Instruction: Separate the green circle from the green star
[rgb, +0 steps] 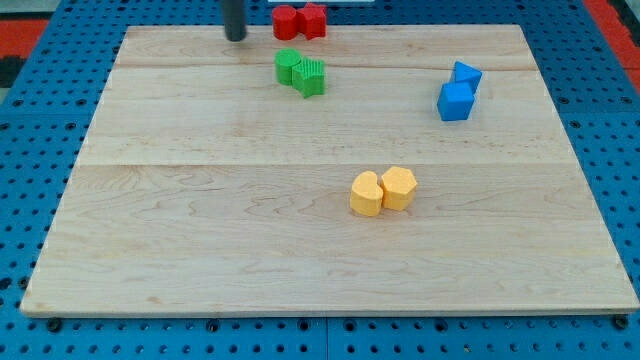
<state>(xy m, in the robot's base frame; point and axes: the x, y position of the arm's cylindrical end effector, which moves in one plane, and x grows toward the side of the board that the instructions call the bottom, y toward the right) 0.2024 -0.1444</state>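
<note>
The rod's tip (235, 38) rests near the table's (200, 230) top edge; it has no hand to open or close. The two touching green blocks, one (288, 66) nearer the tip, the other (311, 76) beyond, sit just lower right of it.
</note>
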